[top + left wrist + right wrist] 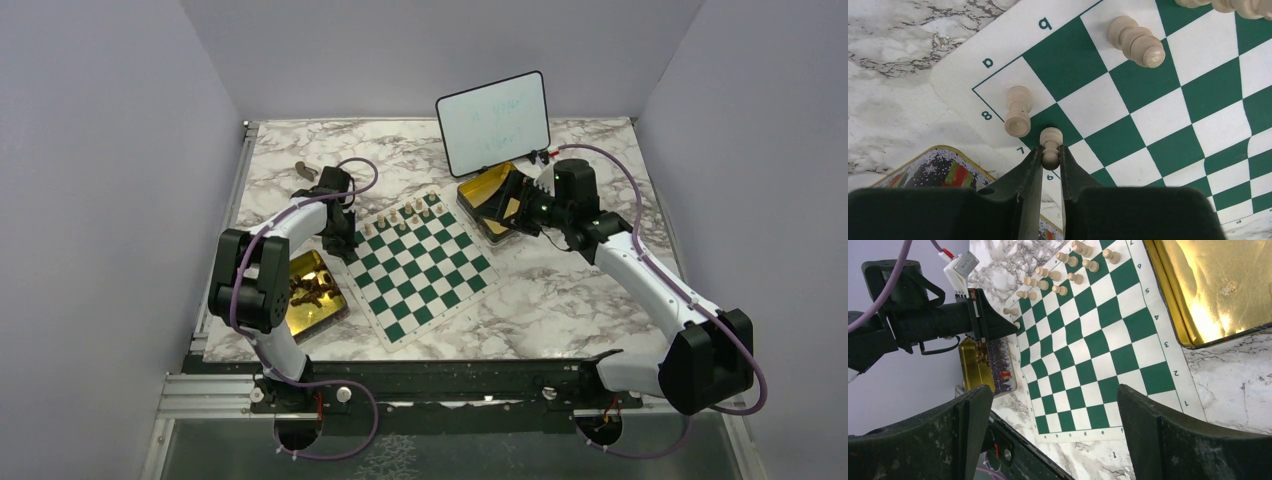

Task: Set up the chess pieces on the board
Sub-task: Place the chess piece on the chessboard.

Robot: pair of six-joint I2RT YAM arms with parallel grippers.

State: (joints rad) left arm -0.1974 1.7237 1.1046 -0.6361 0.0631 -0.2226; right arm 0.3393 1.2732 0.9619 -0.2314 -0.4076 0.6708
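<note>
My left gripper clasps a small pale beige wooden pawn upright on the flat green-and-white checked board, at its edge square marked 7, while my right gripper gapes empty; placing is in hand, and the next move, I judge, calls for a gentle release and a straight lift.

the left arm and right arm have white links and boxy black joints. a purple cable runs along each. the fingers are matte black, tapering wedges. small green lights glow on the right wrist.
</note>
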